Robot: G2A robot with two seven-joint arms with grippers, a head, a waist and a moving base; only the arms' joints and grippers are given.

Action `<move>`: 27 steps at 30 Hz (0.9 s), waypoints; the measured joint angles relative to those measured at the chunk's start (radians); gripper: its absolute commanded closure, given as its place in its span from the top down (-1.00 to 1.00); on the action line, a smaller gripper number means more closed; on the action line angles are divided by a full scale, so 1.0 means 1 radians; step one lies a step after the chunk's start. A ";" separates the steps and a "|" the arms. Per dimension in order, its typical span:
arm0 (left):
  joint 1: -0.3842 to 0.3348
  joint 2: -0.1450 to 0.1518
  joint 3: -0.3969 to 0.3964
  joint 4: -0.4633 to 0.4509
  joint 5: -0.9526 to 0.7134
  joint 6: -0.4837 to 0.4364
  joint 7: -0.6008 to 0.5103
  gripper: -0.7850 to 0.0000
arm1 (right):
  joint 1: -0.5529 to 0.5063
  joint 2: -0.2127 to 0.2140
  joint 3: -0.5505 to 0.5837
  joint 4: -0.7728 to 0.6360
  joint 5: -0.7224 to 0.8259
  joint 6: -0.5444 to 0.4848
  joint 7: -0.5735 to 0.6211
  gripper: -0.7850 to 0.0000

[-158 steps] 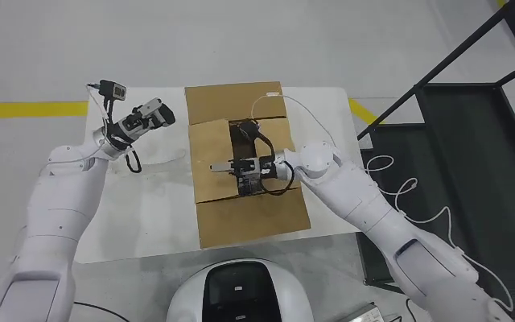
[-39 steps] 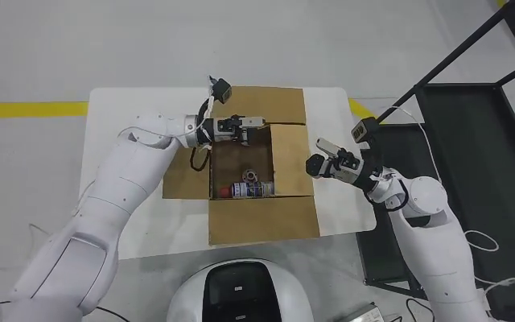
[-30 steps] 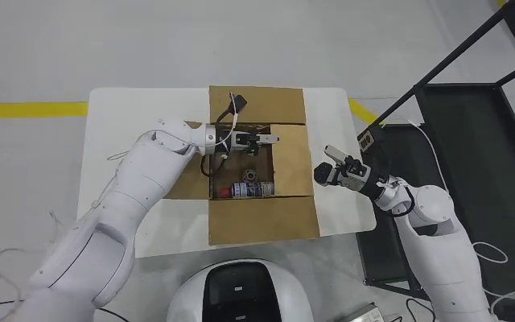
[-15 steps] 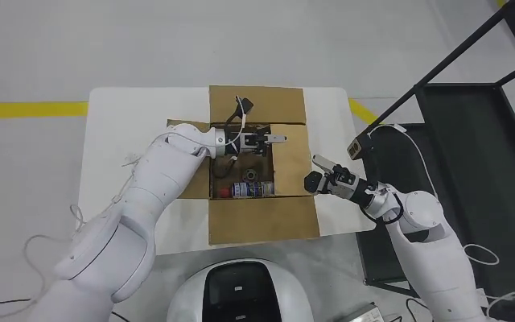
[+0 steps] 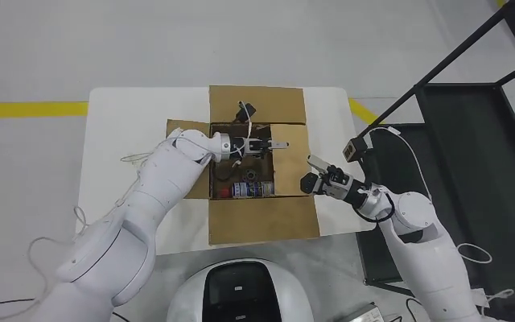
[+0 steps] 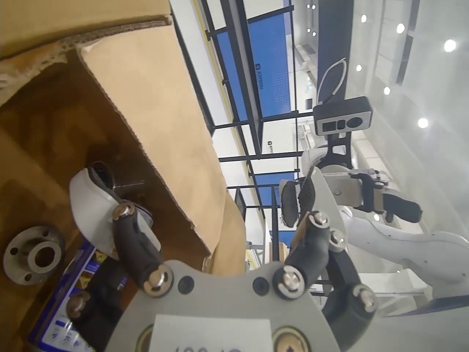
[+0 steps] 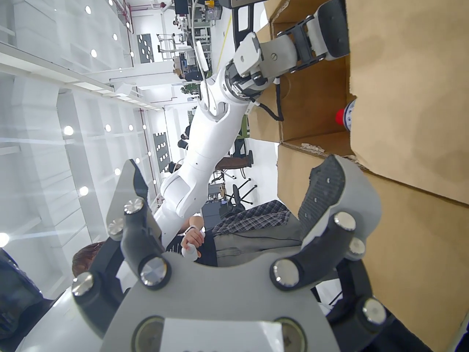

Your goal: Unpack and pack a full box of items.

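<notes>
Box point(image 5: 261, 219) sits in the middle of the table point(image 5: 129, 129) with flaps folded out at 12, 6 and 9 o'clock but the 3 o'clock one still lying in over the box, so the opening-up part doesn't look done to me.

Inside I can make out two things. There's a can point(image 5: 248, 190) with a red cap lying on its side at the 6 o'clock end of the opening, and a metal flange point(image 5: 249, 175) just at its 12 o'clock. Can't say if they touch. Neither one is being held.

Left gripper point(image 5: 272, 146) is at the opening's 2 o'clock edge with its fingers spread apart. From its wrist view they look like they straddle the edge of the 3 o'clock flap, one finger down inside the box. Right gripper point(image 5: 308, 182) hangs at the outer edge of that same flap, around 4 o'clock of the box, fingers also apart with nothing between them.

My read is that those two items have yet to come out, and the whole repack plus closing the flaps is left. No idea whether more stuff is tucked in the box's shaded corners.
</notes>
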 measured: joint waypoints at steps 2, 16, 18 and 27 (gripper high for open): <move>0.014 -0.003 -0.008 -0.007 -0.007 0.003 0.022 1.00 | -0.008 0.000 0.000 0.004 -0.005 0.000 -0.004 1.00; 0.006 -0.038 -0.083 -0.078 -0.194 -0.094 -0.152 1.00 | -0.060 0.009 -0.024 -0.072 0.009 0.014 0.122 1.00; 0.005 -0.041 -0.091 -0.095 -0.223 -0.091 -0.189 1.00 | -0.063 0.011 -0.019 -0.073 0.009 0.010 0.151 1.00; 0.007 -0.069 -0.093 -0.135 -0.284 -0.065 -0.272 1.00 | -0.057 0.004 -0.057 -0.023 0.016 -0.048 0.045 1.00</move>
